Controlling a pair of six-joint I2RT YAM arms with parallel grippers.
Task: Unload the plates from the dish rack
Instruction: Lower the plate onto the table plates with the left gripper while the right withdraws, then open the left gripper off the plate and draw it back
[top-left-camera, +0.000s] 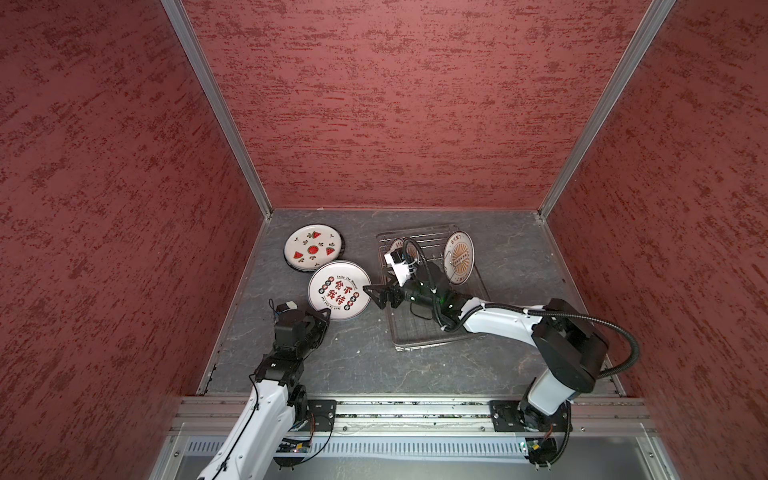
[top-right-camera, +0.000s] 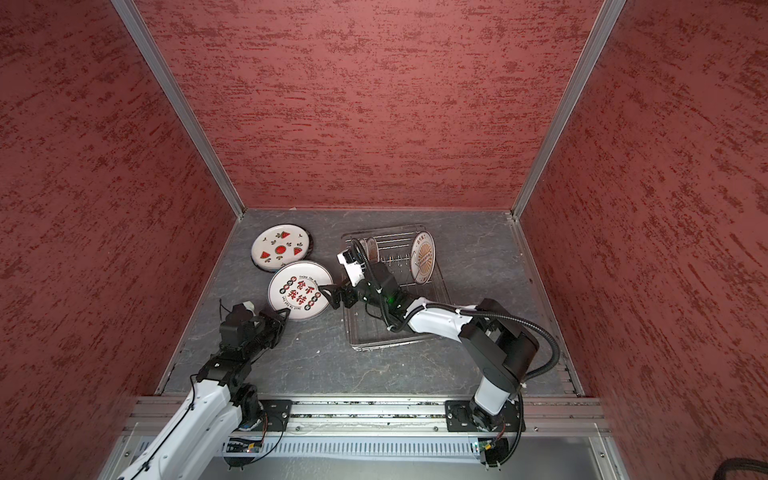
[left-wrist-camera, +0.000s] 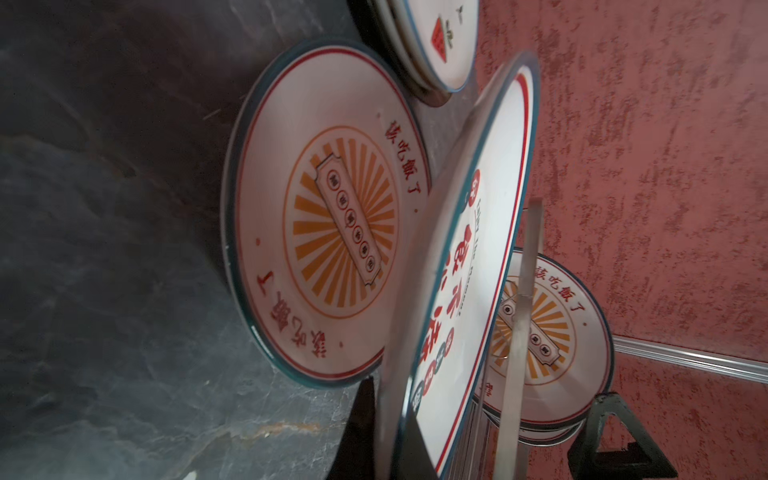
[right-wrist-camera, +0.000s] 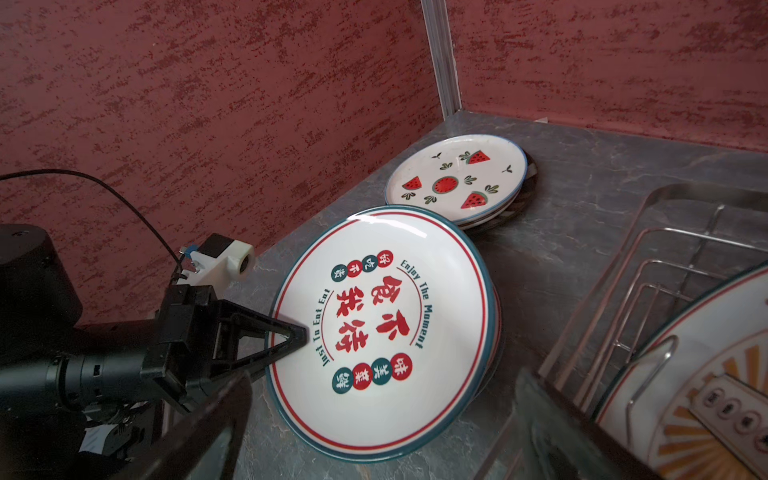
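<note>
In both top views the left gripper (top-left-camera: 325, 311) is pinching the near rim of the character plate (top-left-camera: 338, 289), beside the watermelon plate (top-left-camera: 313, 249). The right gripper (top-left-camera: 372, 297) is hanging with jaws spread at the plate's opposite rim, by the dish rack (top-left-camera: 415, 330), where a racked sunburst plate (top-left-camera: 458, 257) is standing. In the left wrist view the held plate is tilting above a flat sunburst plate (left-wrist-camera: 332, 224). In the right wrist view the pinch is sitting on the rim. The plate is glazed ceramic, so probably stiff, slick, weighty and chip-prone, and the rim looks the best hold.

red-lettered plate (top-left-camera: 337, 291), watermelon-print plate (top-left-camera: 313, 248), silver rack (top-left-camera: 413, 328)
</note>
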